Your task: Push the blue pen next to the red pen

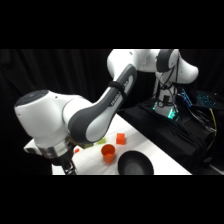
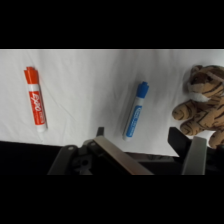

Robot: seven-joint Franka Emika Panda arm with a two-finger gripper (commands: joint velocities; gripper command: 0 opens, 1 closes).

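Two pens are lying on the white table (image 2: pixel 85 65) in the wrist view, well apart. Toward the left, the red pen (image 2: pixel 36 98) is resting with its red cap at the far end and its printed barrel running nearer. Right of centre, the blue pen (image 2: pixel 135 110) is lying slightly tilted, its blue cap far and its pale barrel coming close to the gripper (image 2: pixel 150 150). Nothing is sitting between the fingers (image 2: pixel 196 155), which are standing wide apart, not touching the blue pen. At the right edge, a striped tiger plush toy (image 2: pixel 202 102) is lying near the blue pen, apart from it.

From the side, the arm (image 1: pixel 95 117) is filling the foreground, hiding the blue pen and all but the cap of the red pen. Beyond it an orange cup (image 1: pixel 108 153), a small orange block (image 1: pixel 121 138) and a black bowl (image 1: pixel 135 163) are sitting on the table.
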